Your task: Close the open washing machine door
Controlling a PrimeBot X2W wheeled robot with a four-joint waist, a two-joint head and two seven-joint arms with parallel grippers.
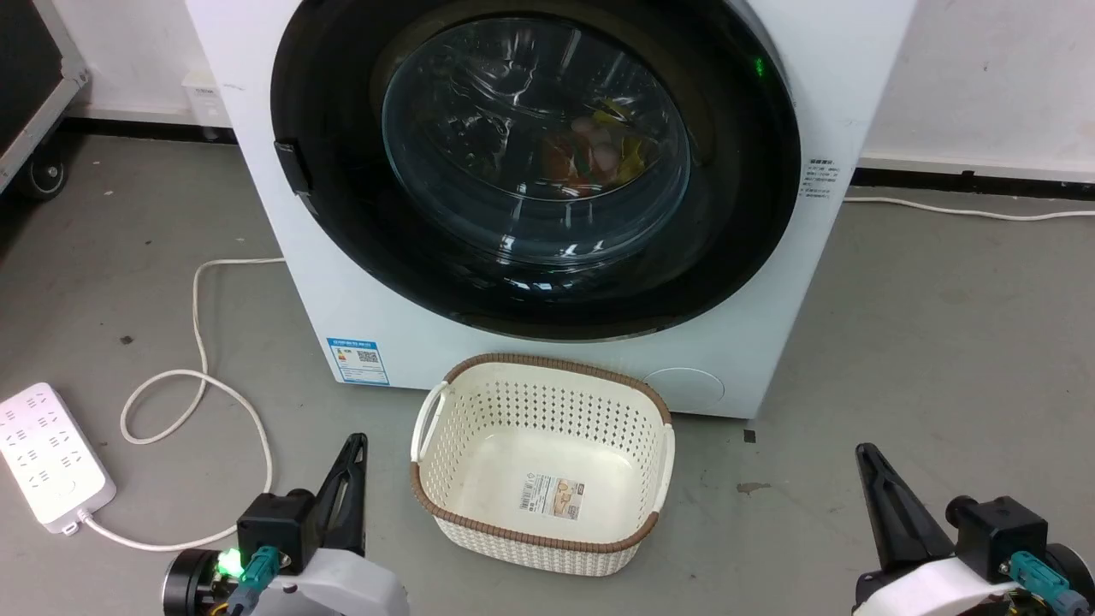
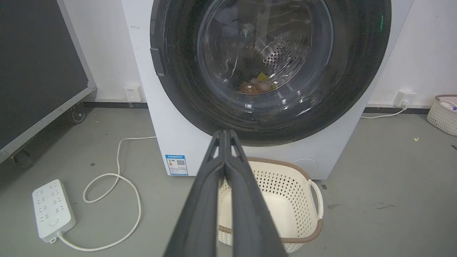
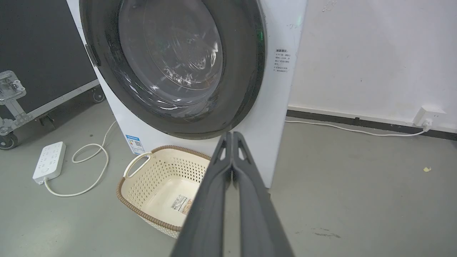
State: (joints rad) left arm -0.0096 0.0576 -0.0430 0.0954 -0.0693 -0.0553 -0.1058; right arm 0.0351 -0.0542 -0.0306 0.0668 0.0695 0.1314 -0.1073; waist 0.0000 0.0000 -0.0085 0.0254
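The door [image 1: 342,214] sits flush against the washing machine [image 1: 359,325], apparently latched, so the left tool [image 2: 225,132] and right tool [image 3: 232,134], both clenched on nothing, rest clear of it.

washing machine door [image 1: 535,171] top cropped, sticker [image 1: 359,361] print illegible

Bright, even light; glare streaks the washing machine door [image 1: 535,162], perhaps from overhead lamps; wrist views curve at edges.

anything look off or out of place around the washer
Nothing spilled or broken. The washing machine door looks shut flush. Only loose bits: a power strip and its looped cord lying on the floor left of the washing machine.
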